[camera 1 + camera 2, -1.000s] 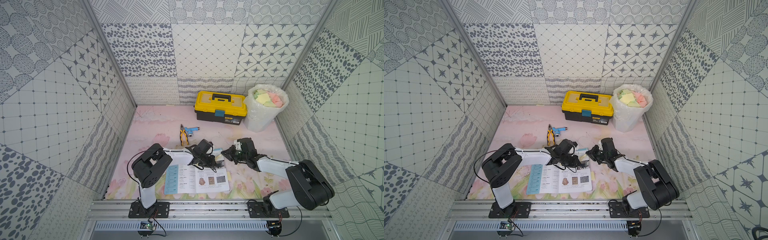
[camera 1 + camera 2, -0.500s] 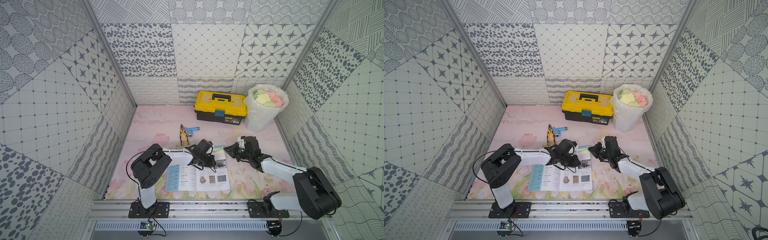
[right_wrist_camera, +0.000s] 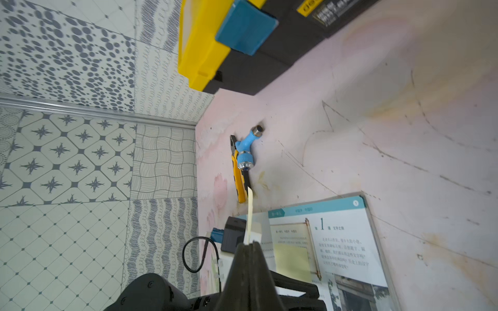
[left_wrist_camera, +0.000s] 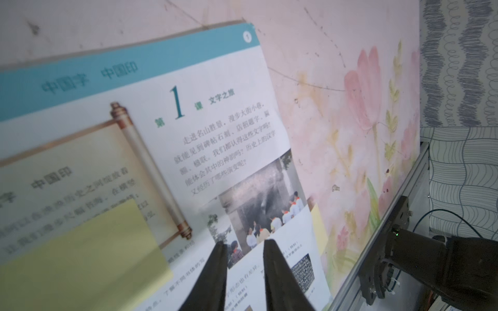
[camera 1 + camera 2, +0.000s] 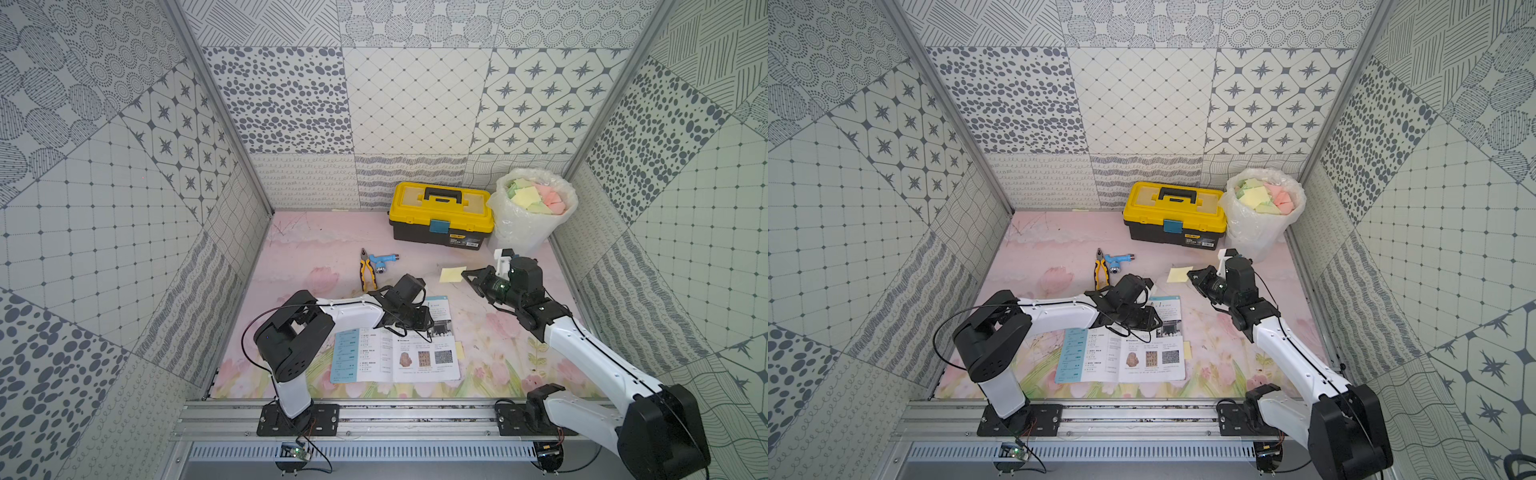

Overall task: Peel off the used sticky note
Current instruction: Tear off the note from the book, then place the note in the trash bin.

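Had the sticky note pinched by one edge in the right fingers, aloft between book and toolbox. Looked featherlight and floppy, apt to curl; worth gripping near that edge. Hovered left fingers, slightly spread, over the page.

- Pale-yellow square paper sticky note: thin, matt, smooth.
- Open paper textbook with teal page header: smooth printed pages, faint sheen.
- Yellow-lidded black plastic toolbox: hard, smooth, lightly glossy, with a blue plastic latch.
- Clear plastic bag lining the round bin: thin film, crinkled, shiny.
- Pink floral tabletop mat: matt, scuffed, scratched.
- Pliers with yellow-and-black handles: dull metal head, smooth grips.
- Light-blue plastic tap: bright metal threaded ends.
- Silver metal front rail: brushed, grooved.
- Right gripper: black, matt, plastic-looking.
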Robot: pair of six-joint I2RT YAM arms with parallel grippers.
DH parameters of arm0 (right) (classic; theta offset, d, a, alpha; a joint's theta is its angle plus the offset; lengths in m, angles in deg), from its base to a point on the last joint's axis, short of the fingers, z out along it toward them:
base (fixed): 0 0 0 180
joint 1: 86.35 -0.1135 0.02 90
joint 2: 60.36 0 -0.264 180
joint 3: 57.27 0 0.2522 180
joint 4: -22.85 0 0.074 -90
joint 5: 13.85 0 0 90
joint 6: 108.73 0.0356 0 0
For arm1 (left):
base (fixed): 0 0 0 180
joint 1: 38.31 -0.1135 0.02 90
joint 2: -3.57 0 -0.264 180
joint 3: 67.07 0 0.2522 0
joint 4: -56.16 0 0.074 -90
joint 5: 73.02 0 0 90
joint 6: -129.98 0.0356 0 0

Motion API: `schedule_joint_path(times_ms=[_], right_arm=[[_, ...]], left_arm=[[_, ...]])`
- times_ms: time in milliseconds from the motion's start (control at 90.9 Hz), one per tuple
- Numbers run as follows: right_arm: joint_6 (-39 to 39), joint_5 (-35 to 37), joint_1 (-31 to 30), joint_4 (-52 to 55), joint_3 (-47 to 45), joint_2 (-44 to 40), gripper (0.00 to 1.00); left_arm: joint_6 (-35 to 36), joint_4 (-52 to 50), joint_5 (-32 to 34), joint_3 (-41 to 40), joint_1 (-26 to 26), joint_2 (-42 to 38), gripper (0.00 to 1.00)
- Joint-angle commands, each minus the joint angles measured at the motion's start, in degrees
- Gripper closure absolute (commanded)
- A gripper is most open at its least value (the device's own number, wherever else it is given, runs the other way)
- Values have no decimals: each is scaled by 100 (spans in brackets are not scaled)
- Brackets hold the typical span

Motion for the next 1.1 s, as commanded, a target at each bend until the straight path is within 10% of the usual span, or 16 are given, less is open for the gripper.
schedule_joint_path(times_ms=[0,715,1090], right_arm=[[-588,406,123,389,441,-353,100],[-560,-173,3196,775,3565,1327,100],[-937,86,3418,1242,5096,2946,100]], left_arm=[[252,-300,55,187,6,-313,70],[261,-374,170,-307,-514,-1720,52],[246,-422,360,-493,-580,-2060,44]])
